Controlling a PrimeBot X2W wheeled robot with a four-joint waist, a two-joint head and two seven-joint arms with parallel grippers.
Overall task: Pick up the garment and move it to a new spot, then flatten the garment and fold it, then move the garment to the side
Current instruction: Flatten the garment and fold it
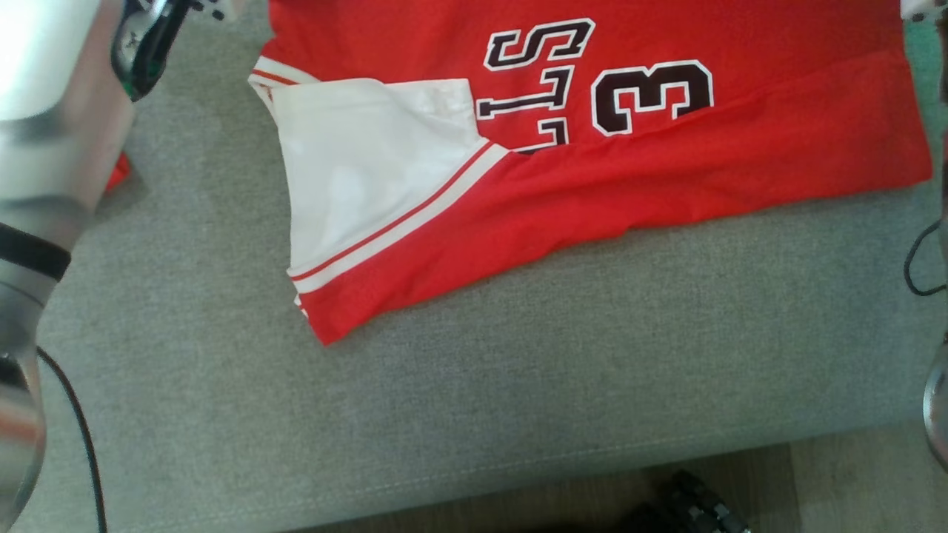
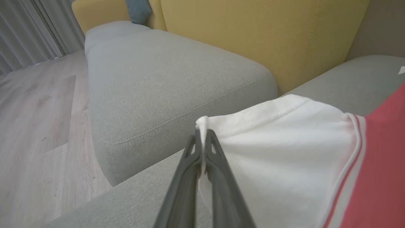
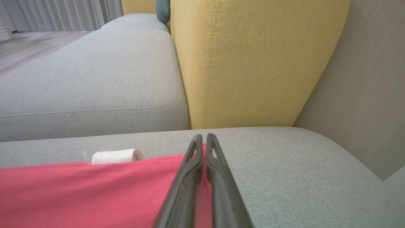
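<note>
Pinching the garment at two edges

The red jersey cloth lay spread across the far part of a grey sofa seat, one side turned over. The left tool was clamped shut on the hem of the white sleeve; the right tool was closed on a red edge at the other end. Light, limp and likely to sag or bunch, the cloth looked best taken by hems and corners — both ends moved together.
</note>
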